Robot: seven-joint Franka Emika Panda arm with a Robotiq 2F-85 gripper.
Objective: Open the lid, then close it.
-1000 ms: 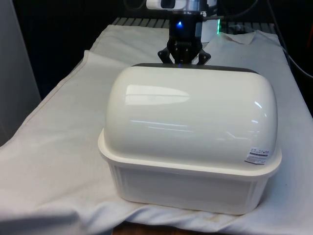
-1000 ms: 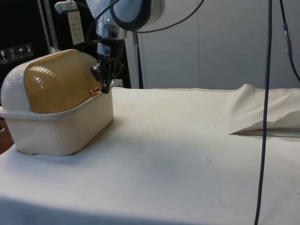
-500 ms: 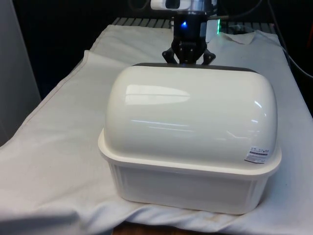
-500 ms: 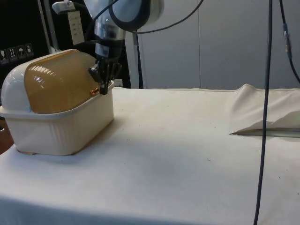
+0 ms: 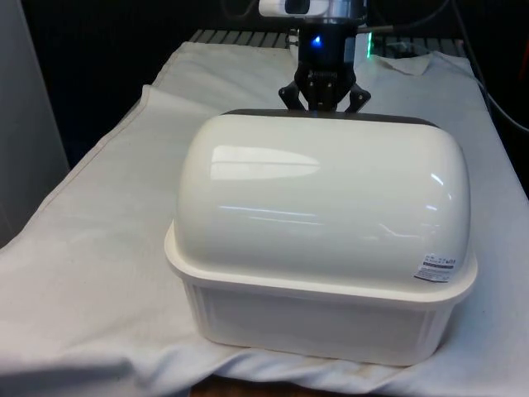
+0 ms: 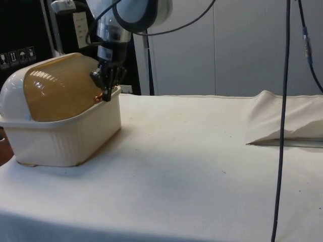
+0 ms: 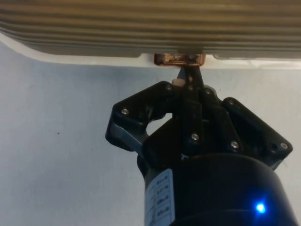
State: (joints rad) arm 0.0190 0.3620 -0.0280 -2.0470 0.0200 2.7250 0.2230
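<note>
One cream bread box (image 5: 322, 314) sits on the cloth-covered surface (image 5: 99, 248), at the side view's left, turning its white domed back (image 5: 331, 198) to the front view; in the side view its ribbed amber roll lid (image 6: 60, 88) curves down to the box rim, its lower edge at or just above that rim; a small copper handle (image 7: 179, 59) sticks out at the middle of the lid's lower edge; the black hand (image 7: 188, 70) points down at that edge on the side facing the robot, its fingers (image 7: 190, 77) drawn tight together, tips touching the handle; further right, a fold of cloth (image 6: 282, 118) lies rumpled, well apart from the box.
</note>
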